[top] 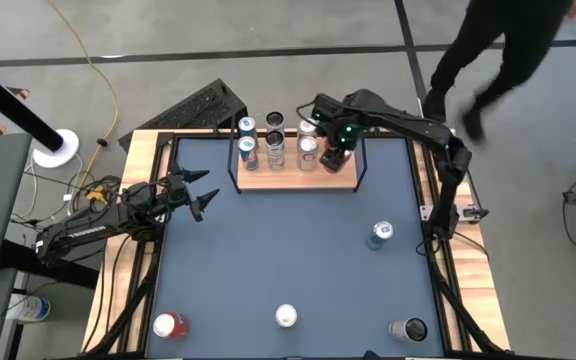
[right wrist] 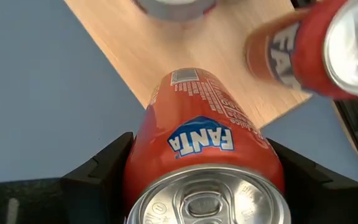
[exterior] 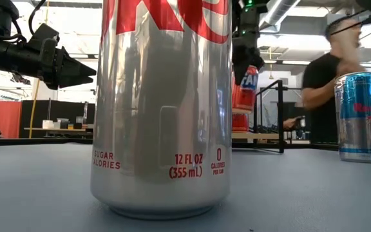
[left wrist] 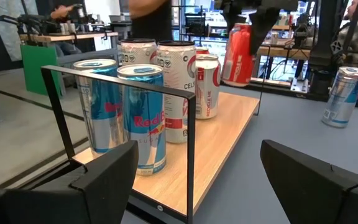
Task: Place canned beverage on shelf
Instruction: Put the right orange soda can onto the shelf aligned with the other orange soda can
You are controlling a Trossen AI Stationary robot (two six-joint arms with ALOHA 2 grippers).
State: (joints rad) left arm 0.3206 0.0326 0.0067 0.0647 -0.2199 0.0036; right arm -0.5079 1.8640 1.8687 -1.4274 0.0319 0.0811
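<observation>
Fanta can (right wrist: 204, 149), orange with a blue-and-white logo, sits clamped in my right gripper (right wrist: 204, 180) above the light-wood shelf (right wrist: 229, 37).

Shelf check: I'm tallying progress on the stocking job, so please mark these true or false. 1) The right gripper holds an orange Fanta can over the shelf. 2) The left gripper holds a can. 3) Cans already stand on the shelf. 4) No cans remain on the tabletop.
1) True: the right gripper is closed around the Fanta can above the shelf.
2) False: the left gripper is open and empty, beside the shelf's left end.
3) True: several cans, including a blue Red Bull can, stand on the board.
4) False: cans remain on the tabletop, such as the blue can and the red can.
</observation>
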